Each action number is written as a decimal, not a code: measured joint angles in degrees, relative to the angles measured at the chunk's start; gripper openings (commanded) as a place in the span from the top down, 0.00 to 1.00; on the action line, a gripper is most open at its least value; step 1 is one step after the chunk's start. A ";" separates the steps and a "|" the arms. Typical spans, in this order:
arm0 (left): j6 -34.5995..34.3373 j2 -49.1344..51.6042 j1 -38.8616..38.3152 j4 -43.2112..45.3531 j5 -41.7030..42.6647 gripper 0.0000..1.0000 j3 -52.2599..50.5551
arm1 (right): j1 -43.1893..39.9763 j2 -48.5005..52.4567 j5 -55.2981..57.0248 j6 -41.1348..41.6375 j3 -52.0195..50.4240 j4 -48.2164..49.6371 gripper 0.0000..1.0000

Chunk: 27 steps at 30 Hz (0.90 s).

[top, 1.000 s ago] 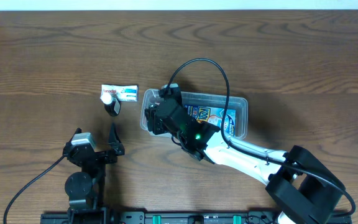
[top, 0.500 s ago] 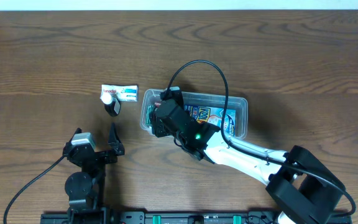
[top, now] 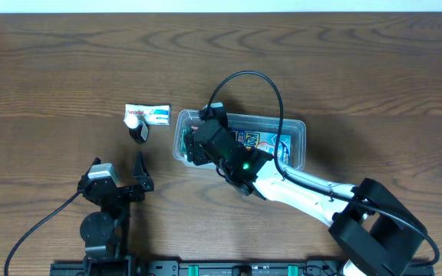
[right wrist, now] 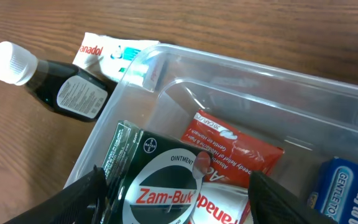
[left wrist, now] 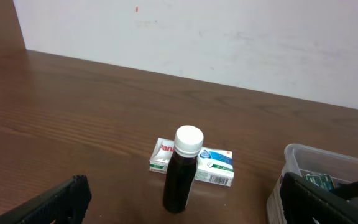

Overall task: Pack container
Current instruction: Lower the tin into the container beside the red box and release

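Note:
The clear plastic container (top: 298, 149) lies right of centre; it also shows in the right wrist view (right wrist: 260, 68) and the left wrist view (left wrist: 309, 158). In its left end lie a dark green Zam-Buk box (right wrist: 145, 180) and red Panadol packs (right wrist: 232, 146); a blue printed carton (top: 263, 144) fills the rest. My right gripper (top: 194, 146) hovers open over that left end, its fingers (right wrist: 179, 199) on either side of the Zam-Buk box. My left gripper (top: 125, 176) is open and empty near the front edge, facing the bottle (left wrist: 185, 214).
A dark bottle (top: 137, 130) with a white cap stands left of the container, also seen from both wrists (left wrist: 182, 177) (right wrist: 61, 90). A white Panadol box (top: 150, 114) lies just behind it (left wrist: 213, 168) (right wrist: 104, 50). A black cable (top: 259, 84) arches over the container.
My right gripper has shifted slightly to the right over the container's left end. The left arm, the bottle and the white box have not moved.

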 measured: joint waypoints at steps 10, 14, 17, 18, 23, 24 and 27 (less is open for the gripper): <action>0.00 0.00 0.00 -0.02 0.00 0.02 0.00 | -1.79 -0.02 -0.04 -0.92 0.87 -3.32 0.29; -0.02 0.00 0.00 -0.02 0.02 0.02 0.00 | -1.92 -0.11 -0.04 -0.92 1.09 -4.13 0.29; 0.00 0.00 0.00 0.00 0.02 0.02 0.00 | -1.97 -0.59 -0.04 -0.92 1.11 -5.09 0.29; 0.00 0.00 0.00 -0.02 0.00 0.02 0.00 | -1.99 -0.85 -0.02 -0.92 1.11 -5.60 0.30; -0.02 0.00 0.00 0.00 0.00 0.02 0.00 | -2.47 -2.32 0.24 -0.92 1.16 -9.11 0.30; 0.00 0.00 0.00 -0.02 0.00 0.02 0.00 | -2.67 -2.60 0.22 -0.92 1.16 -9.81 0.30; 0.00 0.00 0.00 -0.02 0.00 0.02 0.00 | -3.15 -3.58 0.50 -0.92 1.18 -12.15 0.30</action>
